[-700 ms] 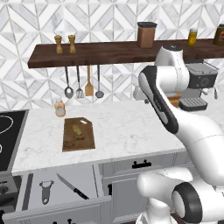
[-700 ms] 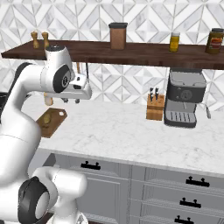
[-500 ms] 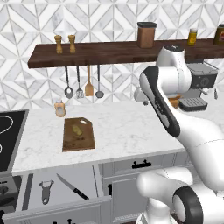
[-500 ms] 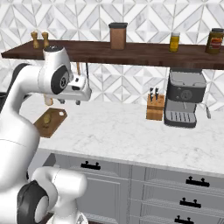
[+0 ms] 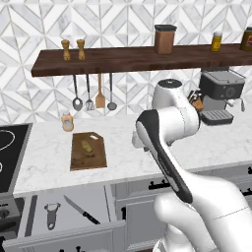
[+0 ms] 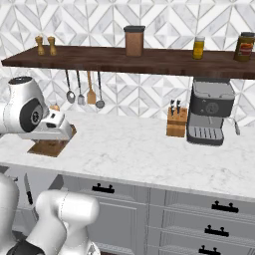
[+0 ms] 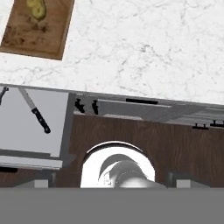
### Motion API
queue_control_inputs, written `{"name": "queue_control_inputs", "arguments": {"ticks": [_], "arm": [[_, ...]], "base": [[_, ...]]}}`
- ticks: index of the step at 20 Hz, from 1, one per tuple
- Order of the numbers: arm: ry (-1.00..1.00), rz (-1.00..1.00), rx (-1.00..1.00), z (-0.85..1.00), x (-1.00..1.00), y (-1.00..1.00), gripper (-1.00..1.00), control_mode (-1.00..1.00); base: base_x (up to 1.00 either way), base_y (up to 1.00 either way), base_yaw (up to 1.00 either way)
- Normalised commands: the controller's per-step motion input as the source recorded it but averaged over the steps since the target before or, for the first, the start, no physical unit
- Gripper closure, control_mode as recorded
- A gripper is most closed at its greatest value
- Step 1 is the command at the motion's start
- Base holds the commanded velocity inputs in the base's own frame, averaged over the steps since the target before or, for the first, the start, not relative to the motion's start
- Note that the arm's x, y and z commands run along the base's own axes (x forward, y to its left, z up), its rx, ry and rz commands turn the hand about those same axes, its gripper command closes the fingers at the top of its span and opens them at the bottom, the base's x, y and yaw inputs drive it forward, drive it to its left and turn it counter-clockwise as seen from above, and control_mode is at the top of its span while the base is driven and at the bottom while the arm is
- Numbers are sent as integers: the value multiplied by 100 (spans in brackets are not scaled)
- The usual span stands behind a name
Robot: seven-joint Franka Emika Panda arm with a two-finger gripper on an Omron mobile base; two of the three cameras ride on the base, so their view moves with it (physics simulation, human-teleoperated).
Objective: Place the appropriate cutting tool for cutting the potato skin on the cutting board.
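In the open grey drawer the small grey metal peeler (image 5: pixel 51 215) lies beside the long black-handled knife (image 5: pixel 81 210), within reach from above. The small tan potato (image 5: pixel 87 146) rests on the dark brown wooden cutting board (image 5: pixel 88 156) on the white marble counter (image 5: pixel 123 142), awaiting peeling. Whether the pincer is apart or together I cannot tell.

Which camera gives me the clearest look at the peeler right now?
The left base view: the peeler lies whole in the open drawer, left of the knife. The hand view catches just a sliver of it at its left edge, beside the knife. The right base view gives nothing useful on it.
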Motion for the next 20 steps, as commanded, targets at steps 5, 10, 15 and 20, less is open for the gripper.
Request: {"name": "queue_control_inputs", "arguments": {"ticks": [5, 10, 15, 20], "arm": [[31, 2, -18, -55, -28, 96, -100, -100], [21, 1, -13, -44, -21, 100, -100, -100], [33, 1, -15, -26, -1, 90, -100, -100], [13, 0, -2, -53, 0, 42, -100, -100]], "base": [[0, 0, 0], [0, 0, 0], [0, 0, 0], [0, 0, 0]]}}
